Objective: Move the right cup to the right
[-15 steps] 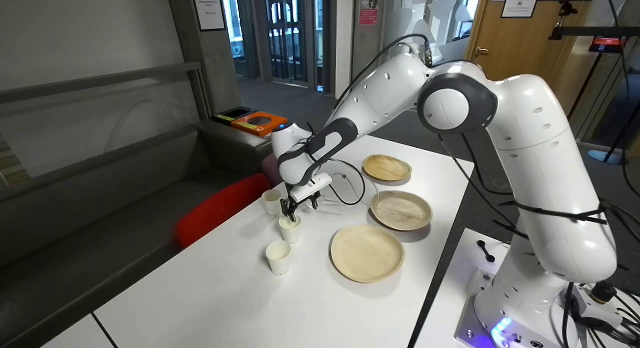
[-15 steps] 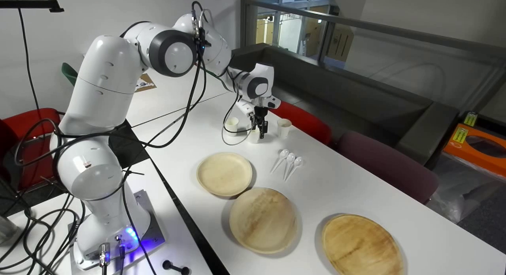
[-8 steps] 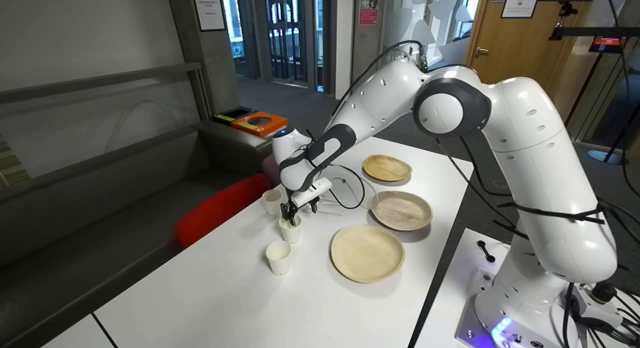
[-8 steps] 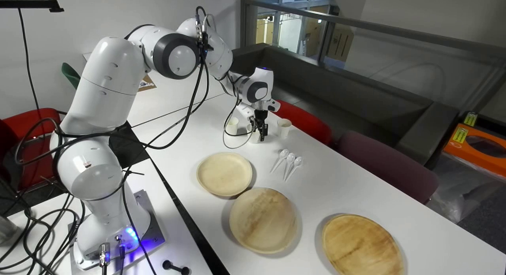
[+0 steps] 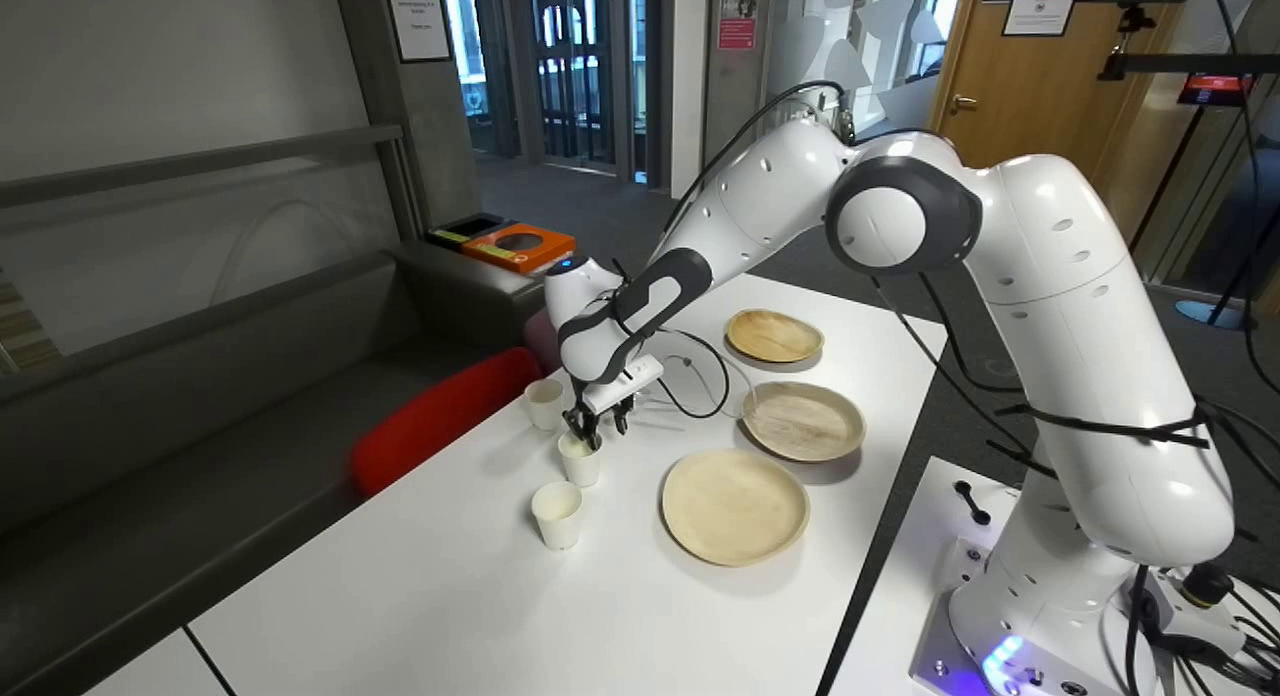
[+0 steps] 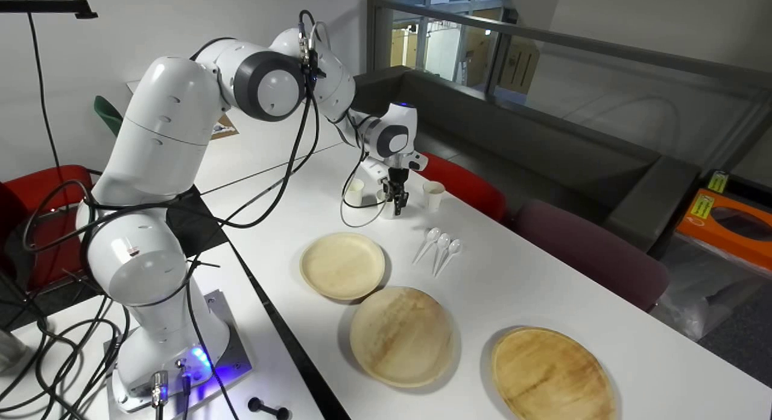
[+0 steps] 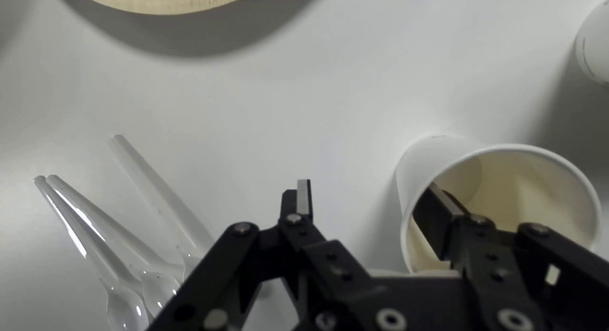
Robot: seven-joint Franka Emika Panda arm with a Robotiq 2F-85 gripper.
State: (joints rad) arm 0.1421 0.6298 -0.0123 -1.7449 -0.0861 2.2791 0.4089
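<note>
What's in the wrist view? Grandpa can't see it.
An open black gripper, one finger seemingly inside a white cup, the other outside it. Three white spoons lie on the left; parts of a tan plate and another cup show at the edges.

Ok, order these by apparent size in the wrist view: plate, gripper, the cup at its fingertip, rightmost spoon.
Largest to smallest:
1. Gripper
2. That cup
3. Rightmost spoon, partly hidden
Not ranked: plate, cut off by the picture's top edge.
</note>
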